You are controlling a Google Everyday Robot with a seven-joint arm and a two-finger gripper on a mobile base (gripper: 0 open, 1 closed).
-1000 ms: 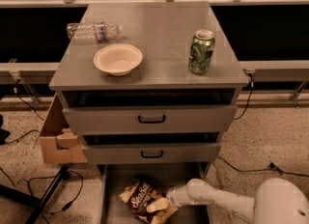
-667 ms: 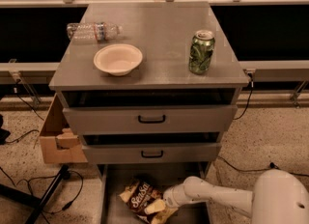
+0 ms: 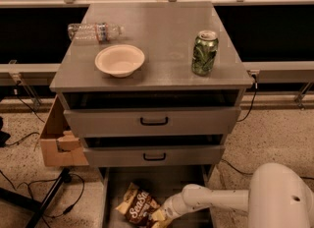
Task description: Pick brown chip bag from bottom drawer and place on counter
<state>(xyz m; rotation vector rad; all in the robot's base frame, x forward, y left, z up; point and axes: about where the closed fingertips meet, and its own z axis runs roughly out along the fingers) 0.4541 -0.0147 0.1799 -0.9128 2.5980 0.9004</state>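
The brown chip bag (image 3: 139, 206) lies crinkled in the open bottom drawer (image 3: 176, 180), at its front left. My white arm reaches in from the lower right, and the gripper (image 3: 161, 215) is at the bag's right end, low in the drawer and touching the bag. The counter (image 3: 162, 35) is the grey cabinet top above the two upper drawers.
On the counter stand a green can (image 3: 204, 52), a white bowl (image 3: 119, 60) and a lying plastic bottle (image 3: 94, 31). The two upper drawers (image 3: 154, 121) are slightly open. A cardboard box (image 3: 58, 141) sits left of the cabinet, with cables and a stand leg on the floor.
My arm has reached further left along the drawer, bringing the gripper against the right end of the chip bag. The bag has shifted slightly to the left and front.
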